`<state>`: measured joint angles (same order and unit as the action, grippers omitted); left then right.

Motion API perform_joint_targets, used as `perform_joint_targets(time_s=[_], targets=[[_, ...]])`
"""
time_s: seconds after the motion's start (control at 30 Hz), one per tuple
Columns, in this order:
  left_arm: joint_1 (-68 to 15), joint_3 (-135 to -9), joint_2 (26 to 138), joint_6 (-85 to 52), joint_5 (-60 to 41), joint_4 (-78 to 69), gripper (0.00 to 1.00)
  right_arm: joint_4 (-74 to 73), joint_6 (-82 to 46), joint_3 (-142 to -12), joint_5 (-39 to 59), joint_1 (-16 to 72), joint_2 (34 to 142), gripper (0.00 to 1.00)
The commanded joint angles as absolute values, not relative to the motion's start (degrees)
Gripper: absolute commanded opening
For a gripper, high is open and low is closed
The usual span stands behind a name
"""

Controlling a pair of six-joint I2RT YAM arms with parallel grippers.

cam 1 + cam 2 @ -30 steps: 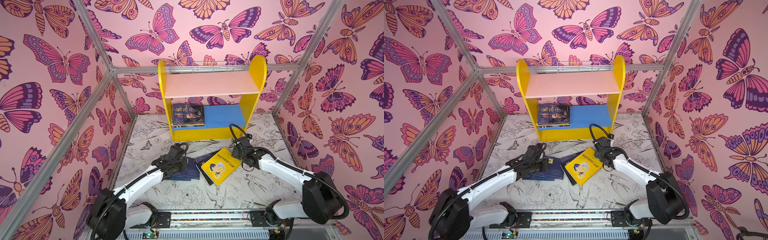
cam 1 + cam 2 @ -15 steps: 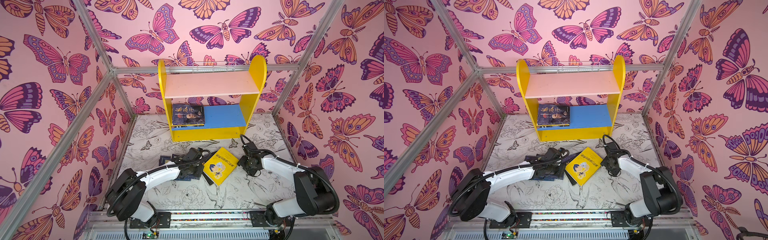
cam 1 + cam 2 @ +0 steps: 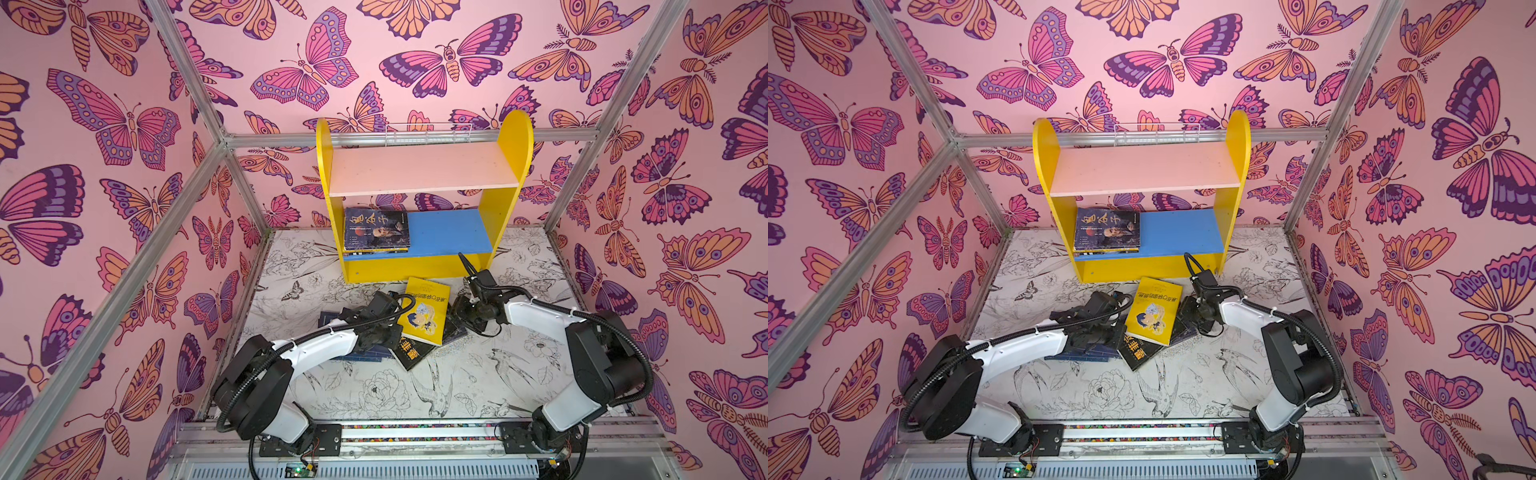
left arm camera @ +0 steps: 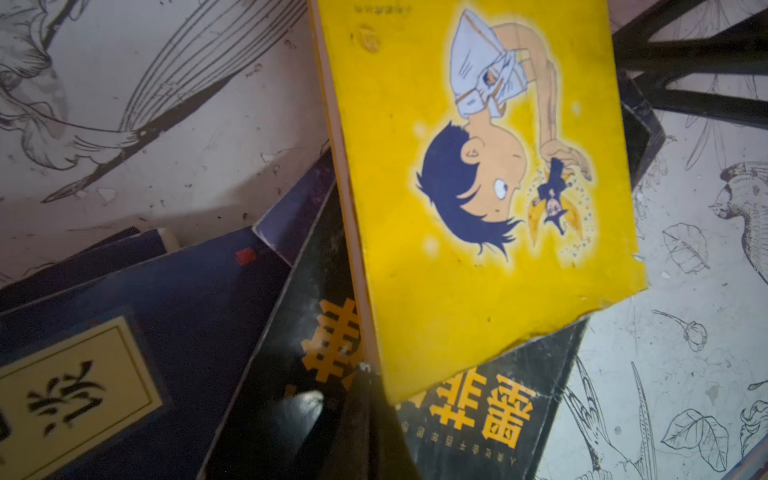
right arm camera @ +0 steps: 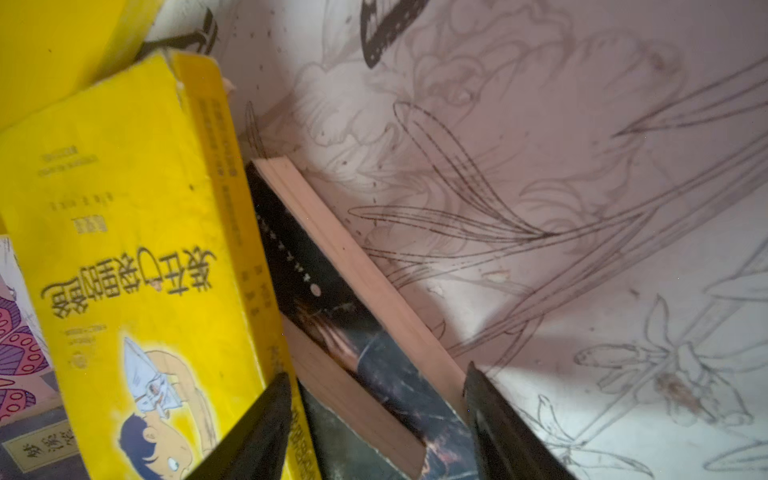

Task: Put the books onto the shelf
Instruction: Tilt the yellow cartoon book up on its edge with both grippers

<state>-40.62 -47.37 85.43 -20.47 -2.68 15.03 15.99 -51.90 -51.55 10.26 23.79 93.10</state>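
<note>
While yellow cartoon-boy book lay tilted atop black book, near shelf, my left fingers sat pressed together at its corner, likely to pry. Right fingers stood spread astride dark book edge on counter, empty.

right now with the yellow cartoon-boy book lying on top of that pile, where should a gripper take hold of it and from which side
Probably the yellow cartoon-boy book's long right edge, coming in from the right. It lies tilted on the black book and a dark book, so that edge overhangs and a finger could slip under. The right gripper is already there, open, its fingers beside that edge. The left gripper is shut at the opposite corner.
</note>
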Motion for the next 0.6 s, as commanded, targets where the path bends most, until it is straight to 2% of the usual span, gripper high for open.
perform_joint_targets(time_s=[0.0, 0.1, 0.2, 0.37, 0.57], targets=[[-39.74, -46.72, 86.34, -22.01, -0.34, 15.8, 0.0, 16.06, -50.59, -51.78, 6.26, 23.3, 90.52, 0.65], [-39.55, -46.24, 85.99, -21.97, 0.08, 16.17, 0.0, 14.95, -48.03, -51.67, 3.61, 21.1, 87.63, 0.65], [-39.55, -45.57, 85.66, -21.58, 0.53, 16.43, 0.0, 12.21, -43.48, -53.69, 5.71, 19.81, 88.62, 0.65], [-39.55, -45.14, 85.61, -21.18, 0.87, 17.03, 0.0, 8.79, -37.69, -61.4, 13.65, 19.7, 96.32, 0.63], [-39.6, -45.68, 86.18, -21.62, 1.93, 18.09, 0.0, 1.28, -40.38, -64.21, 17.95, 19.77, 102.12, 0.62]])
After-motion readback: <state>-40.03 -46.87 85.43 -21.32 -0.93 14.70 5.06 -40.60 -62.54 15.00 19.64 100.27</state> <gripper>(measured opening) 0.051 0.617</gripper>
